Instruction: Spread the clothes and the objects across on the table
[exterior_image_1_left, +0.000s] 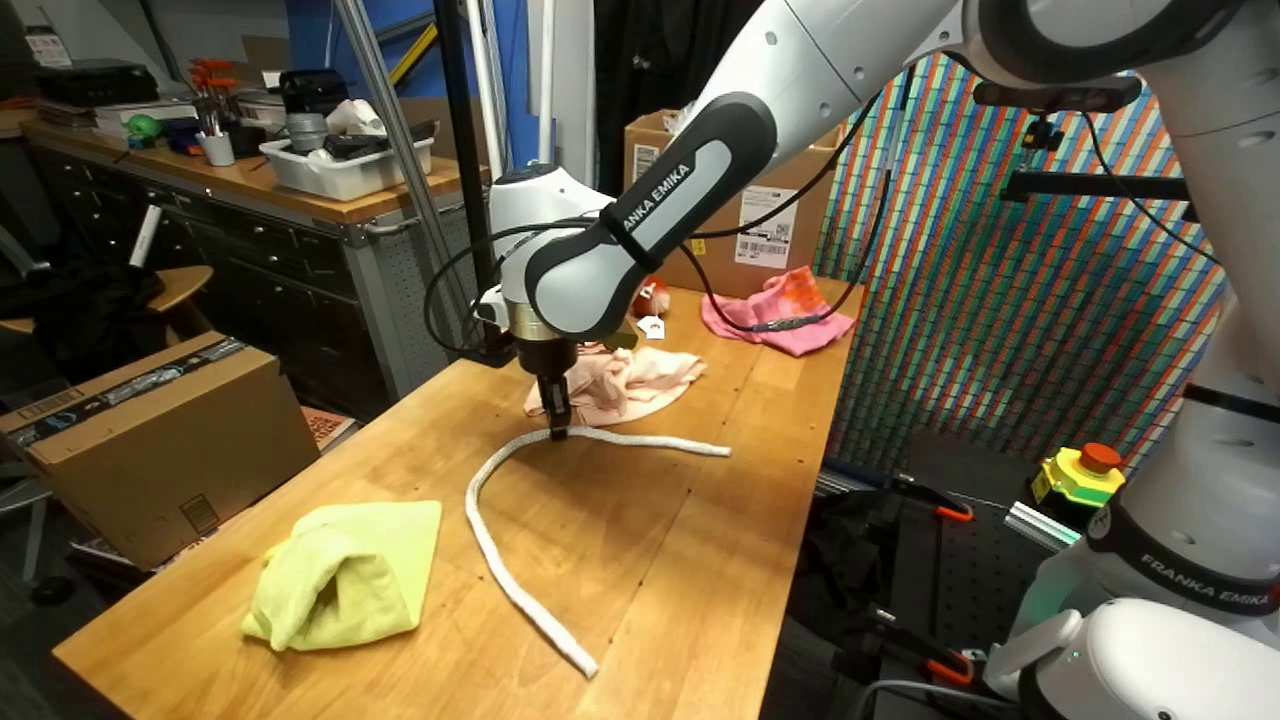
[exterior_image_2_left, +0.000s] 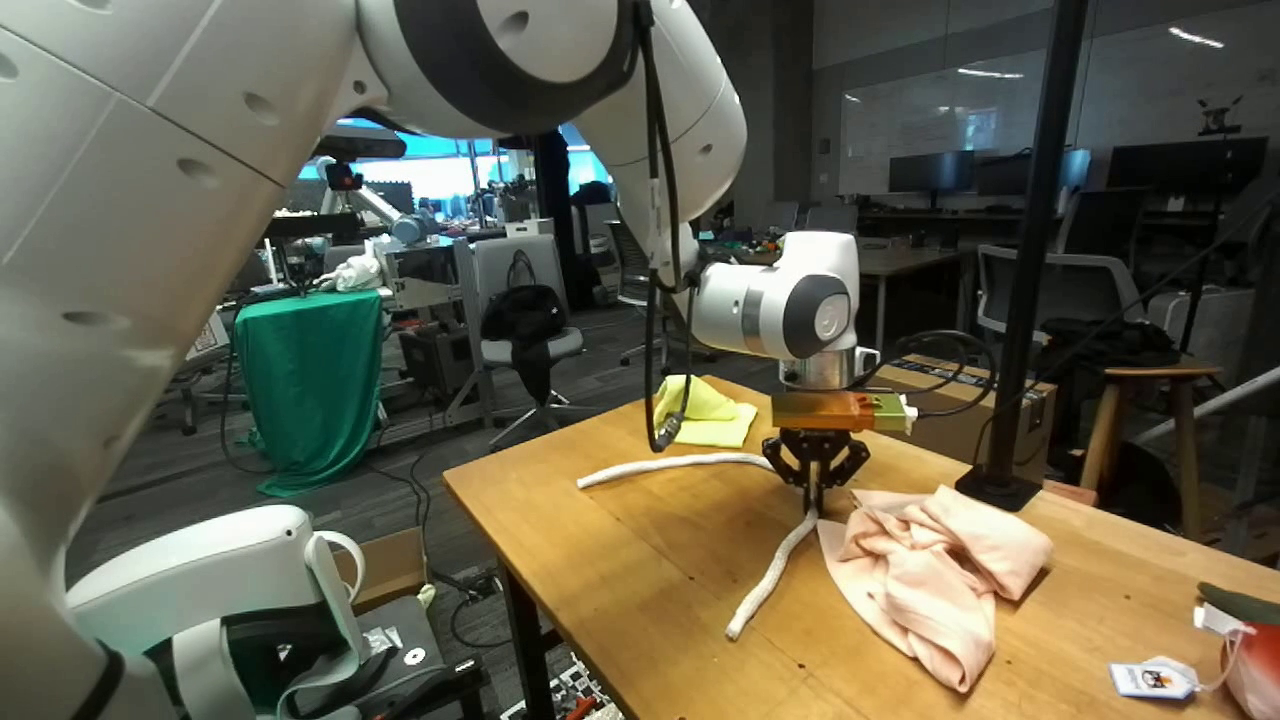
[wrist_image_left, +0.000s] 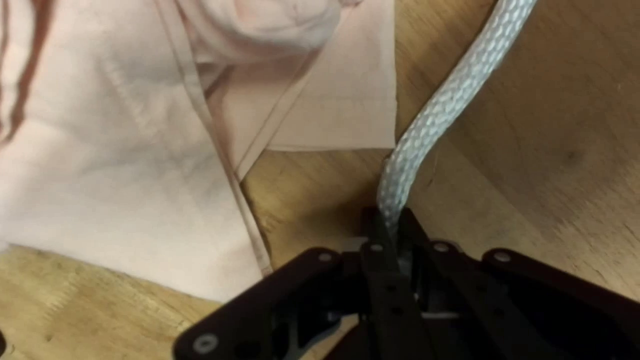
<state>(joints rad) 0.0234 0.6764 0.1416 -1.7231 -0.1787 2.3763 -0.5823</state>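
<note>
My gripper (exterior_image_1_left: 558, 432) points straight down over the table (exterior_image_1_left: 720, 560), its fingers shut on the white cord (exterior_image_1_left: 660, 440) partway along its length. In the wrist view the cord (wrist_image_left: 450, 95) runs out from between the fingertips; on both sides of the grip it lies curved on the wood. Right beside the gripper is the crumpled cream-beige cloth (exterior_image_2_left: 930, 570), which also fills the left of the wrist view. A yellow-green cloth (exterior_image_1_left: 350, 580) sits bunched near one end of the table. The pink-red cloth (exterior_image_1_left: 775, 315) lies heaped toward the opposite end.
A cardboard box (exterior_image_1_left: 725, 265) stands behind the pink-red cloth. Near it is a red round object (exterior_image_1_left: 652, 300) with a white tag (exterior_image_2_left: 1150, 679). A black pole (exterior_image_2_left: 1030, 250) rises at the table's edge, and a loose cable hangs from the arm.
</note>
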